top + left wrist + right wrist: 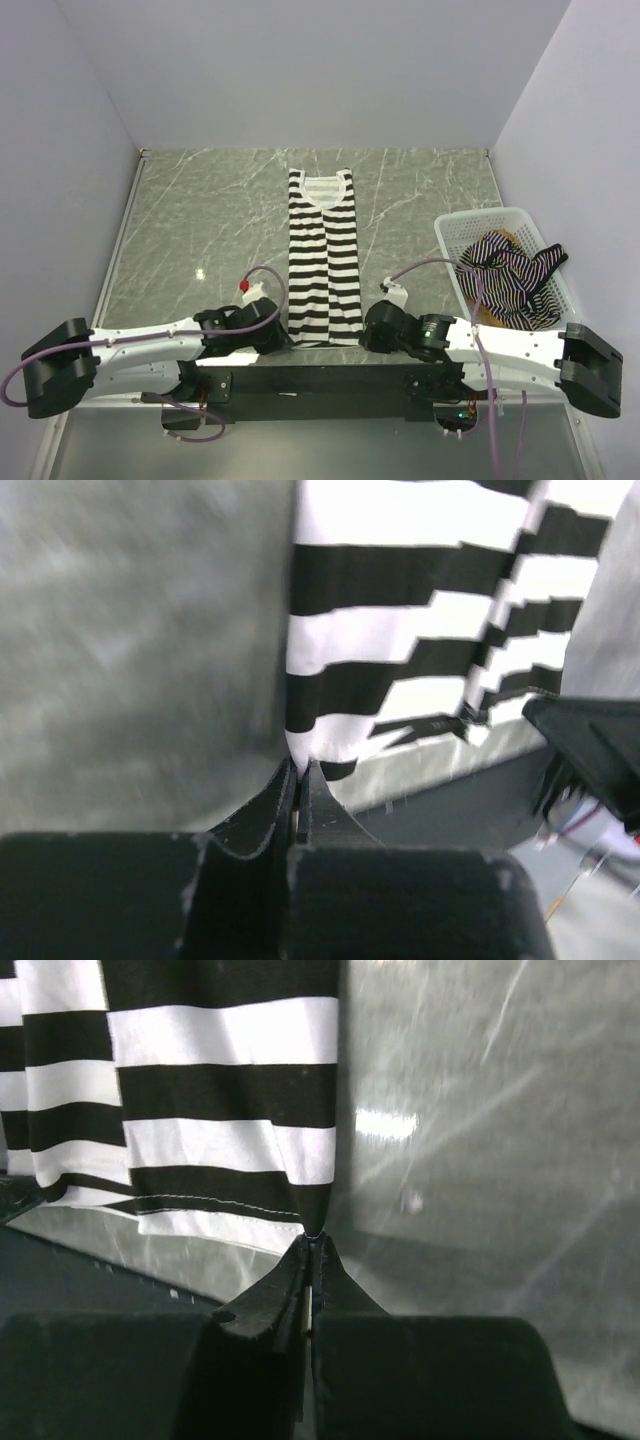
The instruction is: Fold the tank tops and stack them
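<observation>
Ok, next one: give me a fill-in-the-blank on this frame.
The black-and-white striped tank top lies flat on the ____. The left gripper and right gripper are each shut on a corner of its ____. The other tank tops lie bunched in the white ____.
Missing: table, hem, basket.

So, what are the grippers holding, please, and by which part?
The striped tank top, by its near hem corners: left gripper on the left corner, right gripper on the right.
</observation>
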`<state>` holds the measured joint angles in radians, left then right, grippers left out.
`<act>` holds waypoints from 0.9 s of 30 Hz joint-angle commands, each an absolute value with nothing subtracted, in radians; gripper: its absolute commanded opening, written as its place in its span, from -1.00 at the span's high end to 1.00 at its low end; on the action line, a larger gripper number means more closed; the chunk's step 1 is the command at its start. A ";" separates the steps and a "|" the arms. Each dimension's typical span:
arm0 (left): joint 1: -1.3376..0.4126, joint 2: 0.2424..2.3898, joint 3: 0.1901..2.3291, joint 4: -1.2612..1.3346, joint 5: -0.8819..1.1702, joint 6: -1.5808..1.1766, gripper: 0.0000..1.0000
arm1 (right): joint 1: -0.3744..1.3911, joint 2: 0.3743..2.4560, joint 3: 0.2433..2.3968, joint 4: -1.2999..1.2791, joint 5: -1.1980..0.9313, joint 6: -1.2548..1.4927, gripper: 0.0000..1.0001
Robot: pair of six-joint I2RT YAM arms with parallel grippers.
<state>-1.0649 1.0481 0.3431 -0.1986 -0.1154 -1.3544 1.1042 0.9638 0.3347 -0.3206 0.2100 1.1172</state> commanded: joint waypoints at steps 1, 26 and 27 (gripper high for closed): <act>-1.135 0.988 0.403 -0.347 -0.181 -1.356 0.99 | 1.187 0.914 0.414 -0.478 0.320 1.172 1.00; -0.635 1.425 0.932 -0.147 -0.089 -0.970 0.99 | 0.721 1.408 0.960 -0.284 0.287 0.683 1.00; -0.614 1.451 0.962 -0.153 -0.092 -0.963 0.99 | 0.703 1.432 0.998 -0.278 0.278 0.672 1.00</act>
<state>-0.6518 1.3907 0.8593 -0.1986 -0.1085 -1.0344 0.7578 1.3727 0.9020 -0.3523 0.3046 0.7628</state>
